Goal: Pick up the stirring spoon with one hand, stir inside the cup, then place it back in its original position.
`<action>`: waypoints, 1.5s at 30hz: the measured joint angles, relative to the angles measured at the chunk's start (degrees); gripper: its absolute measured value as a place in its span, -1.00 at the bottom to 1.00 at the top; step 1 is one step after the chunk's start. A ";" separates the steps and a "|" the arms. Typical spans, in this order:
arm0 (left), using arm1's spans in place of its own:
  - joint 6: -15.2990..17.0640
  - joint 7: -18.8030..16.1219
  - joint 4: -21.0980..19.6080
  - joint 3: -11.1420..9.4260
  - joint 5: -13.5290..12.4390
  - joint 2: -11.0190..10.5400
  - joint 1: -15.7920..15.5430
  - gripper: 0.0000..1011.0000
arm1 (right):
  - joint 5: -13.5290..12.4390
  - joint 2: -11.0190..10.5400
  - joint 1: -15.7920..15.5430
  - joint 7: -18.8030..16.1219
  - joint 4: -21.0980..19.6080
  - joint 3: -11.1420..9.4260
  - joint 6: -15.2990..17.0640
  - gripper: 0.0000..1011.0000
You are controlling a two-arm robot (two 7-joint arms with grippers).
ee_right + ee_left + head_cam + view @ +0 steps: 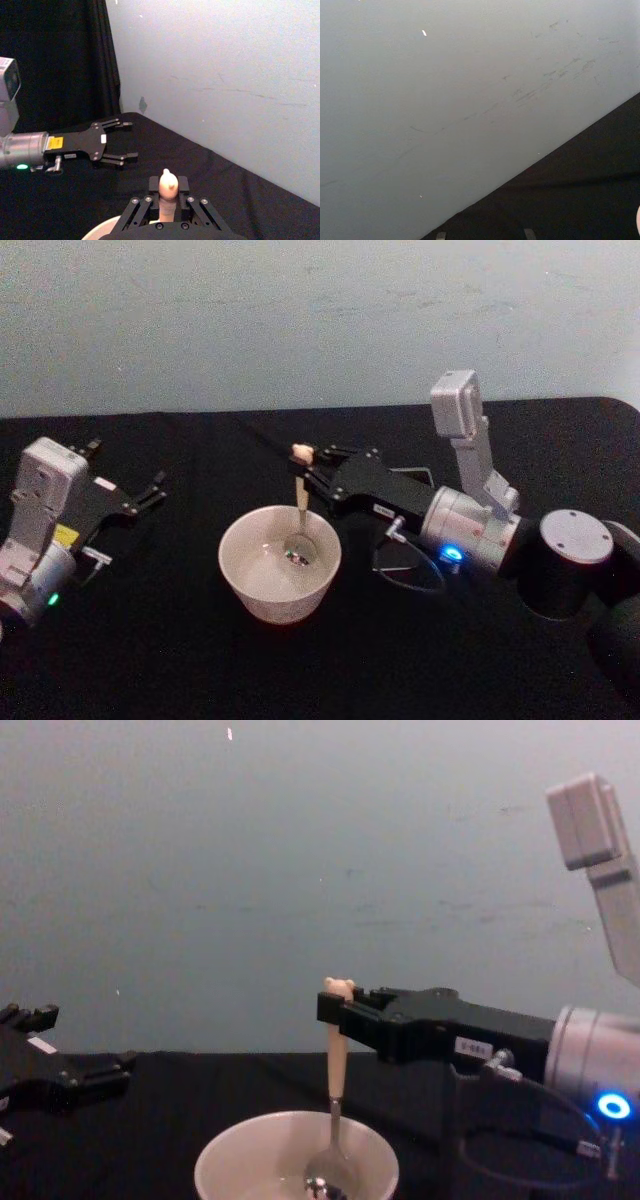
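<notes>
Now my right gripper (308,466) clamps the stirring spoon (300,502) below its bear head, upright so its bowl reaches inside the cup (270,598); my left gripper (128,468) rests spread open at left.

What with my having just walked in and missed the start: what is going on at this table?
The right gripper is shut on the stirring spoon, gripping its cream handle just below the bear head. It holds the spoon upright with the metal bowl down inside the cup. The left gripper is open and parked over the black table on the robot's left, apart from the cup.
</notes>
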State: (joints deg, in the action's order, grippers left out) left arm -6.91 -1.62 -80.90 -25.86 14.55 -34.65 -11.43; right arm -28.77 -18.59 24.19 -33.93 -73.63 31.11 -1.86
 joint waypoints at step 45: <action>0.00 0.00 0.00 0.00 0.00 0.00 0.00 0.98 | 1.26 2.62 2.68 -2.09 2.28 5.13 -0.21 -0.58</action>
State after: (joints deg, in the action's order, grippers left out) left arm -6.91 -1.62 -80.90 -25.86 14.55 -34.65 -11.43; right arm -27.51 -15.97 26.87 -36.02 -71.35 36.24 -2.08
